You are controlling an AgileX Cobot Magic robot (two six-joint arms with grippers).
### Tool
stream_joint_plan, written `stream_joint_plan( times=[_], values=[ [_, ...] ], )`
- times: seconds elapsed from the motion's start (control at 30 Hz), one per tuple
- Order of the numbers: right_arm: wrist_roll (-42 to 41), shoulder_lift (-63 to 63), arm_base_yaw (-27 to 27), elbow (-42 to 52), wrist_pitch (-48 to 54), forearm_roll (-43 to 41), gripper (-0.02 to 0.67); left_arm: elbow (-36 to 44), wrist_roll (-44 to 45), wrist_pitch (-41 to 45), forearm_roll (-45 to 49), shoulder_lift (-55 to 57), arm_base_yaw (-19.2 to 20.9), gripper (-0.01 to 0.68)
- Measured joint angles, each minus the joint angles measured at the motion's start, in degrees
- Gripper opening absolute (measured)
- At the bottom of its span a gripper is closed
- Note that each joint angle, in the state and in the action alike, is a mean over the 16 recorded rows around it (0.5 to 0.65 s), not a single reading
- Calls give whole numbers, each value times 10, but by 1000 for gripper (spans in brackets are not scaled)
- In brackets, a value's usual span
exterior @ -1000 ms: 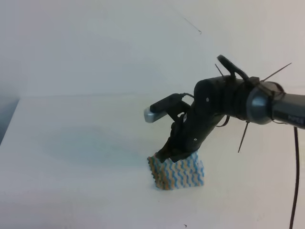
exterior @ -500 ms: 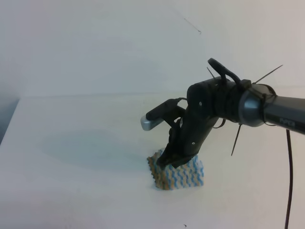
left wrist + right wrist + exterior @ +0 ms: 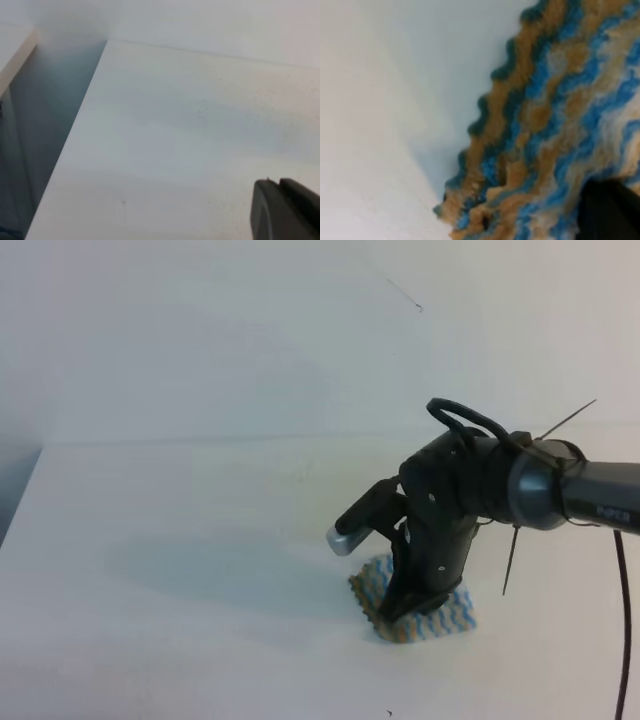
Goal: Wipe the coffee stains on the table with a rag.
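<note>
From the high exterior view we see the right arm [image 3: 560, 490] reaching in from the right edge and bending sharply down onto the table [image 3: 180, 540]. Its right gripper [image 3: 405, 605] is planted straight on the rag [image 3: 445, 618], the striped blue, white and tan cloth lying flat just right of the table's middle, towards the near edge. The dark wrist body covers the middle of the cloth, so we only catch its left corner and its right and lower edges poking out. We cannot tell from here how the jaws stand; the fingertips are hidden against the fabric. A silver-tipped wrist camera [image 3: 345, 538] juts out to the left of the wrist, above the cloth. The coffee stains do not show anywhere on the white surface we can see here; a soft grey shadow spreads left of the arm.

Over to the left wrist view: we get bare white tabletop [image 3: 175, 125], its left edge dropping off to a darker gap. Only a dark corner of the left gripper [image 3: 285, 210] shows at the bottom right, and we cannot tell whether its jaws are apart or together.

Now the right wrist view, very close: the rag [image 3: 555, 125] fills the right side, its scalloped edge wavy against the white table [image 3: 380, 100]. A dark finger [image 3: 607, 210] presses at the bottom right on the knit; the jaw state is still unreadable.
</note>
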Motion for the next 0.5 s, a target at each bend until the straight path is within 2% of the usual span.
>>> stream_joint_plan(
  times=[0.23,0.5],
  values=[
    [19,-74,0,66,-34,-46,3,0,0,1,0,0,0,-1],
    [63,-256,-2,107,-61,-105,4,0,0,1,0,0,0,-1]
  ],
)
